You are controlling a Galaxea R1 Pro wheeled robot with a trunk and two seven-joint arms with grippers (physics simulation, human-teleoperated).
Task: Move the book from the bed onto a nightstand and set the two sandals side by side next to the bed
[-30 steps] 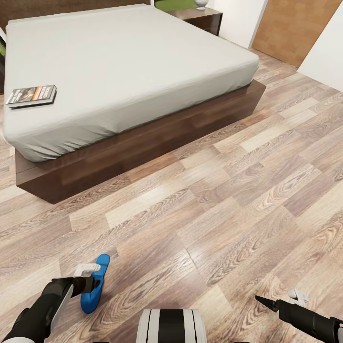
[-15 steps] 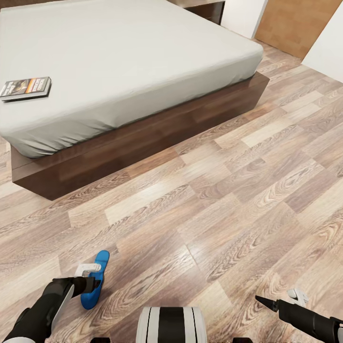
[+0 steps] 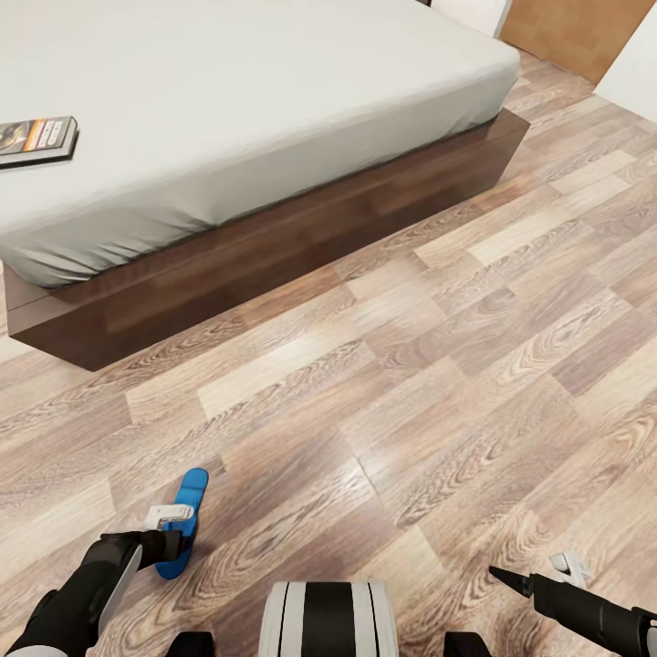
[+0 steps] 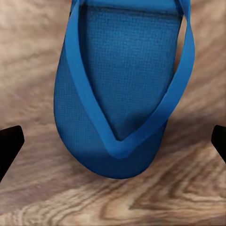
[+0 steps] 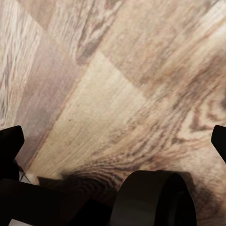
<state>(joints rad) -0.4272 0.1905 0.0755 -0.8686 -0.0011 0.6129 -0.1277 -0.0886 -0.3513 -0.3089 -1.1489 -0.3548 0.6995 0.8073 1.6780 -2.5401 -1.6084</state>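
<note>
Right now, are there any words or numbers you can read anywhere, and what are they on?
Book on the bed: there is lettering on its cover, but it is too small and blurred to read.
Blue sandal: no words or numbers on it.
Wood floor: no writing or signs.

Bright-blue sandal [image 4: 117, 89], grey mattress [image 3: 274, 100], wood-grain floor [image 3: 438, 365]

A bed [image 3: 274, 219] with a grey mattress fills the upper frame, a book [image 3: 36, 137] lying at the upper left edge. At lower left a blue sandal [image 3: 187, 502] is seen at the left gripper [image 3: 173, 538]. The right gripper [image 3: 511, 580] is seen at lower right above the wood-plank floor [image 3: 438, 383].
</note>
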